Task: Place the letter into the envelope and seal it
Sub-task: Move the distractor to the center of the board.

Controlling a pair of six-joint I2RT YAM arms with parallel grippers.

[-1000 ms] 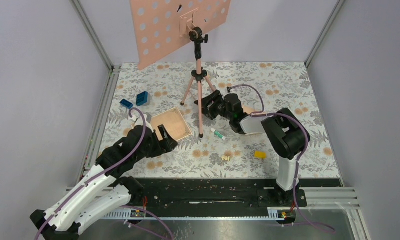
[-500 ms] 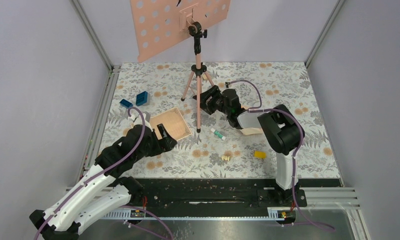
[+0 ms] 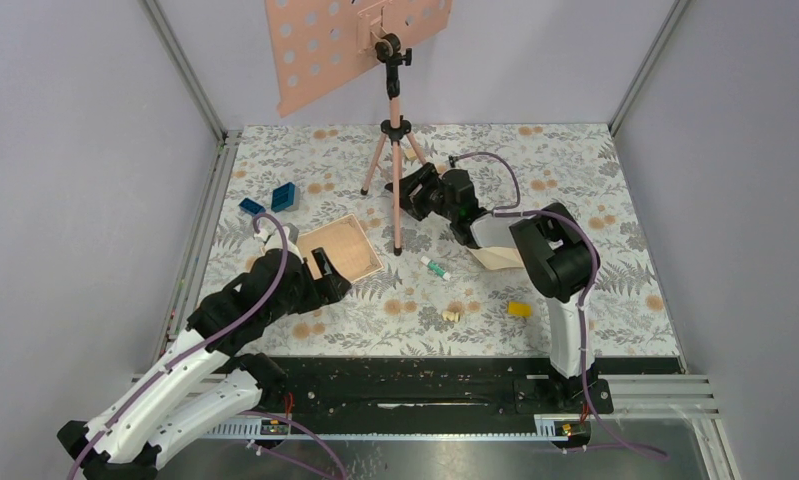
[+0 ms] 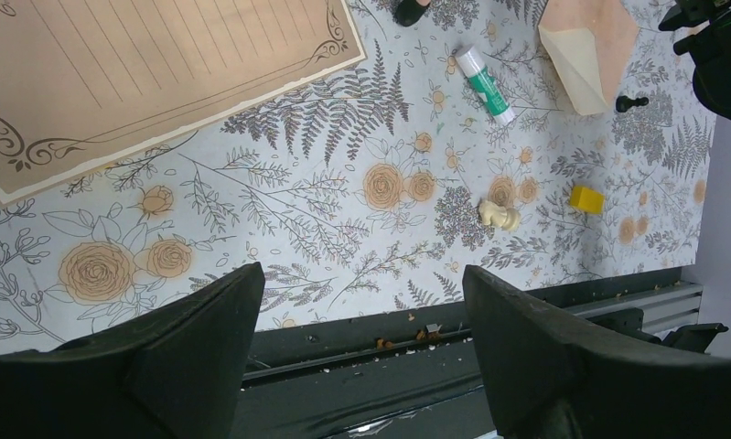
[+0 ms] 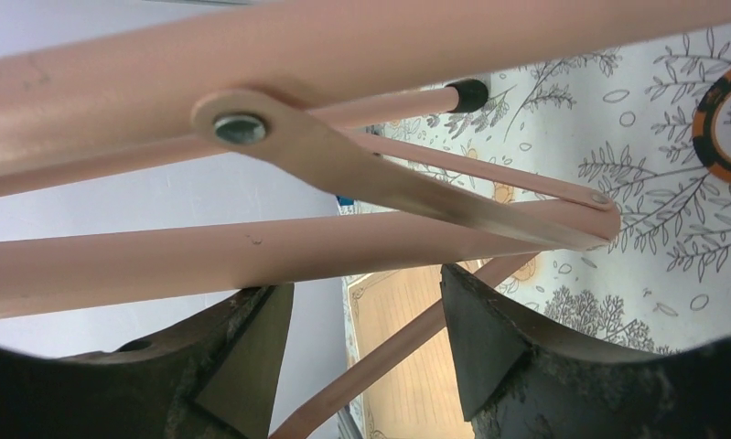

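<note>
Letter [image 3: 342, 250] first: which arm do you send?

— Your left one. The sheet lies flat on the bench, left of the tripod [image 3: 395, 190], skewed, one edge facing your left fingers [image 4: 188, 357]. They hang apart just short of it. Your right fingers [image 5: 224, 366], also apart, have a tripod leg crossing their gap. The envelope [image 3: 497, 258] lies right of the tripod, under that arm.

One letter [image 3: 342, 249], one envelope [image 4: 588, 41], two blue blocks [image 3: 283, 196] [image 3: 251, 207], one glue stick [image 4: 486, 85], one yellow block [image 4: 585, 198], one tripod stand [image 3: 396, 170].
</note>
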